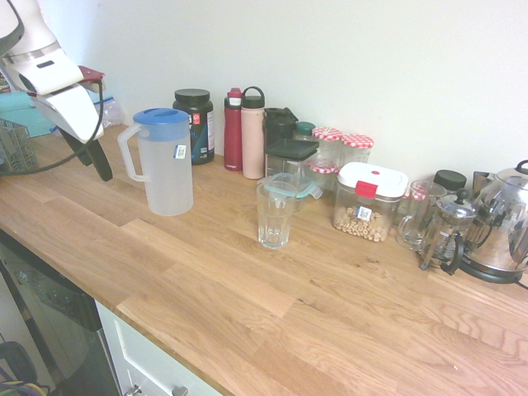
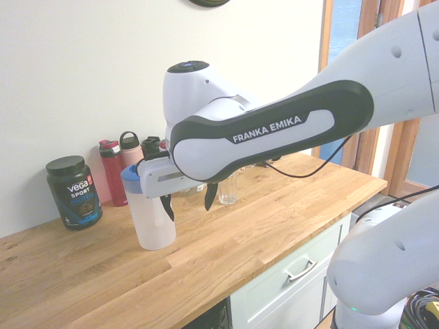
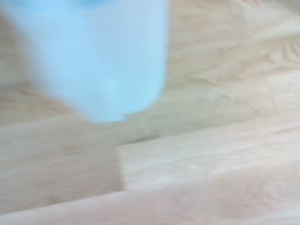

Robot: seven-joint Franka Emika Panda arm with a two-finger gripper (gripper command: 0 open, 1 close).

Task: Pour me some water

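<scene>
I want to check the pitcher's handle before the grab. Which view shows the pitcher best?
The first exterior view: the pitcher stands whole and sharp, blue lid and handle clear, handle toward the gripper. In the second exterior view the gripper partly covers it and the handle is hidden. The wrist view shows only its blurred body.

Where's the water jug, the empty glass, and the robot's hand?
water jug (image 1: 165, 169): first exterior view, on its frosted body.
empty glass (image 1: 275, 216): first exterior view, on its clear side.
hand (image 2: 186, 201): second exterior view, between its dark fingertips.
</scene>
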